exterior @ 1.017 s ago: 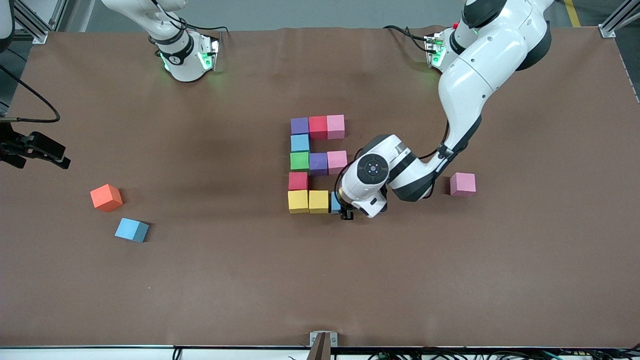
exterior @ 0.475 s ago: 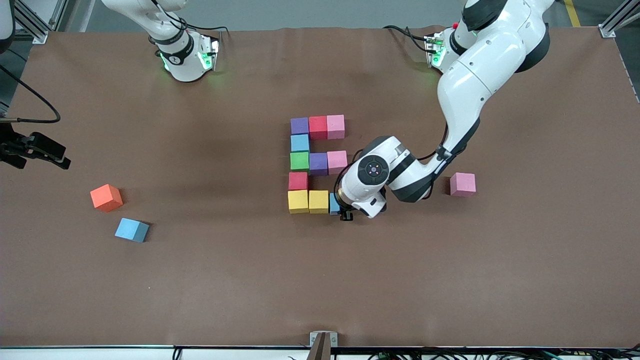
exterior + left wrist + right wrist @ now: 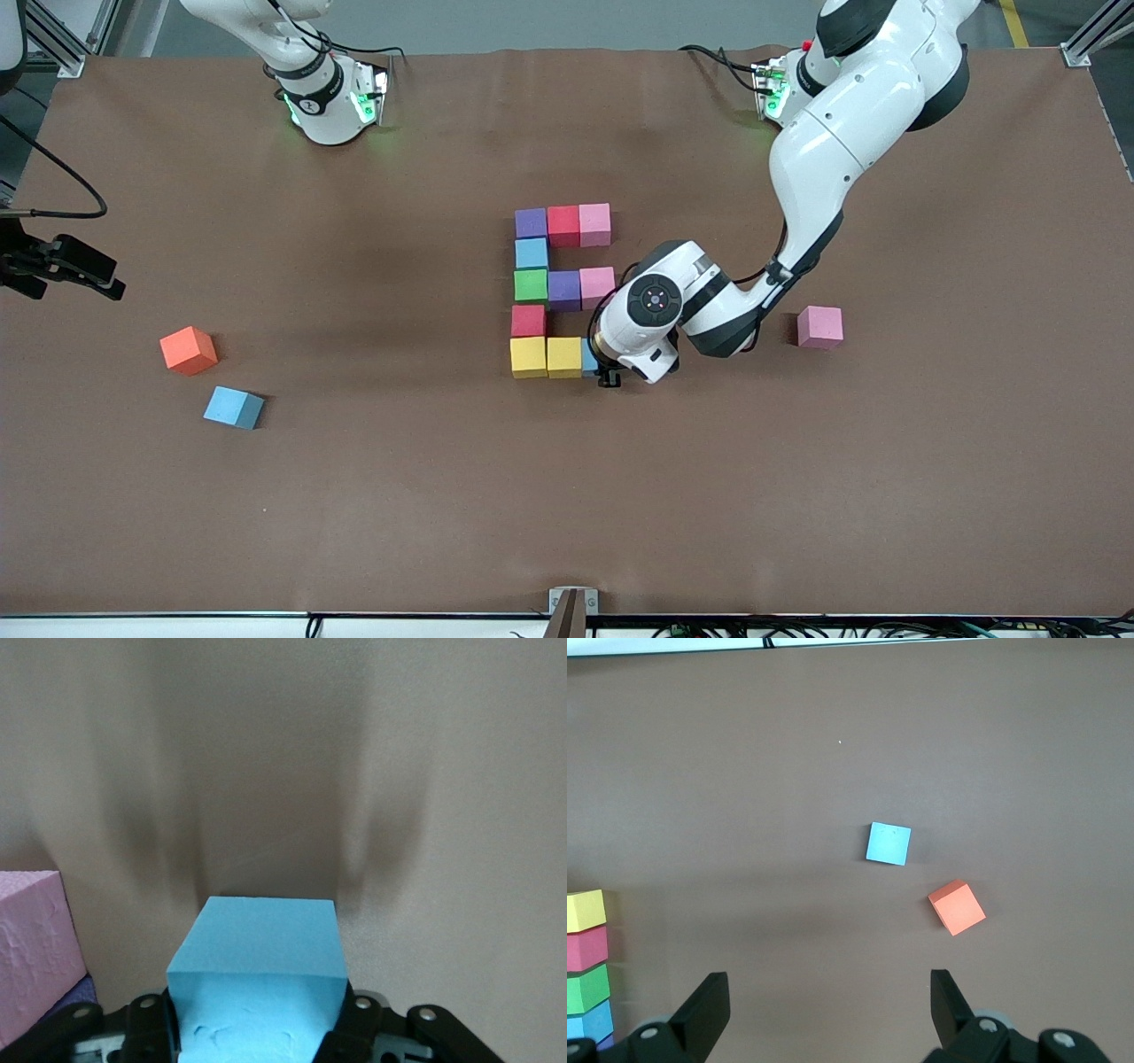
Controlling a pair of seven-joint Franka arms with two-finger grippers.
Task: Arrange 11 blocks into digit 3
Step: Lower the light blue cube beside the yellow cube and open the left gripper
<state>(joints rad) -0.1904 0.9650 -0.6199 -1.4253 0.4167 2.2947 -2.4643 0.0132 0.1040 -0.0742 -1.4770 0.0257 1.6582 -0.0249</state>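
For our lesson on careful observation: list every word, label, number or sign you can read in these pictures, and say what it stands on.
None can be read.
The matte foam cubes are plain, with no print.
A small dark mark on the right arm's white base collar is too small to read.
The brown table cover bears no writing.

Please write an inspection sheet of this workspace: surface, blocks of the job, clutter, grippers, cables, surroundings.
Surface: brown table, bare cover, some creases near the bases.
Job's things: figure of touching cubes; three bars and one spine. The light blue cube is at the end of the bar nearest the front camera, beside the yellow cubes.
Clutter: orange cube, loose blue cube, loose pink cube, each apart from the figure.
Grippers: left gripper shut on the light blue cube; right gripper open, waiting above the table's right-arm end.
Cables: black cables at the arm bases.
Surroundings: aluminium frame posts at corners.
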